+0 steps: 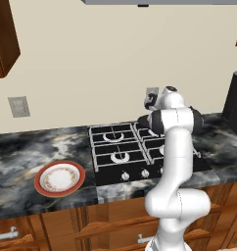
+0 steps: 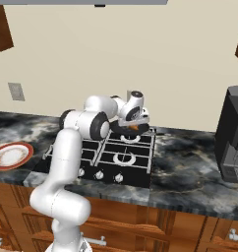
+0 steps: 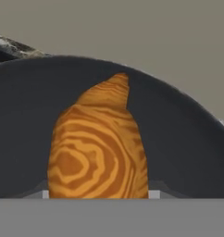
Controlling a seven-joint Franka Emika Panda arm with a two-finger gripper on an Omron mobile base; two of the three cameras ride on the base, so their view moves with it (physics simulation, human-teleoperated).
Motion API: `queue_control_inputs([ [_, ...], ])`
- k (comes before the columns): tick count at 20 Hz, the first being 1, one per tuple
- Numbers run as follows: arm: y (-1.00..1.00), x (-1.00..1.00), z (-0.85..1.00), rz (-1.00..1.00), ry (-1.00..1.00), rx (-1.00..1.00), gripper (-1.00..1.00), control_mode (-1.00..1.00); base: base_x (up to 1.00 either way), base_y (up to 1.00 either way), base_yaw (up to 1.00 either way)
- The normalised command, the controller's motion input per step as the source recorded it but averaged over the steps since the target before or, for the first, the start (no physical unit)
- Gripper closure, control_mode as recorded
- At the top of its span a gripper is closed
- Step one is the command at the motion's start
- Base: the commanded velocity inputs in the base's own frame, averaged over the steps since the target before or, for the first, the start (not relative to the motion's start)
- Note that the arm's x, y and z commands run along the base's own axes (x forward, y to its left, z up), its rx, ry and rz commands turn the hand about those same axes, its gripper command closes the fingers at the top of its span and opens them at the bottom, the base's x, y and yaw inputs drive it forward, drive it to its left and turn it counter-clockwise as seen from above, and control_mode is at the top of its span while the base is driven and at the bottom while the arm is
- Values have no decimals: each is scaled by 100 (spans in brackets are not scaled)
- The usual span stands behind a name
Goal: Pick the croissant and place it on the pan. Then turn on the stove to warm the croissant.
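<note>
1. The white arm reaches over the stove (image 2: 111,155), its gripper (image 2: 134,127) lowered at the back right burner, about one o'clock from the cooktop's centre in the right base view.
2. The croissant (image 3: 99,146), orange-tan with swirled banding, sits between the fingertips in the hand view, its pointed end aimed toward twelve o'clock; the fingers are pinching the pastry.
3. In the right base view the croissant shows as a small orange patch just under the hand, directly over the pan (image 2: 122,131).
4. The pan (image 3: 188,143), dark grey and shallow, surrounds the croissant on the left, right and top in the hand view, its rim arcing from nine o'clock over the top to three o'clock. Whether the pastry touches the pan floor cannot be told.
5. In the left base view the arm's elbow covers most of the back right burner; a dark edge of the pan (image 1: 144,121) shows at the elbow's nine o'clock.
6. The stove (image 1: 120,147) lies sunk into a dark marbled counter (image 1: 27,147), silver knobs (image 1: 125,175) lined along its front edge.
7. A red-rimmed patterned plate (image 1: 59,178) rests on the counter at nine o'clock from the stove, well apart from the pan.
8. A dark appliance (image 2: 233,135) stands on the counter at three o'clock from the stove.
</note>
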Motion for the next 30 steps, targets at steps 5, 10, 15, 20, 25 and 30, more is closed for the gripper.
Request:
queue_control_inputs([
  [5, 0, -48, 0, 0, -7, 0, -100, -100, 0, 0, 0],
  [10, 1, -69, 0, 0, -8, 0, -100, -100, 0, 0, 0],
  [15, 25, -31, 1, 0, -3, 0, -100, -100, 0, 0, 0],
  [20, 2, -36, 40, 0, 0, 0, -100, -100, 0, 0, 0],
  [25, 2, -42, 70, 0, -4, 0, -100, -100, 0, 0, 0],
  [30, 6, -54, 62, 0, -3, 0, -100, -100, 0, 0, 0],
])
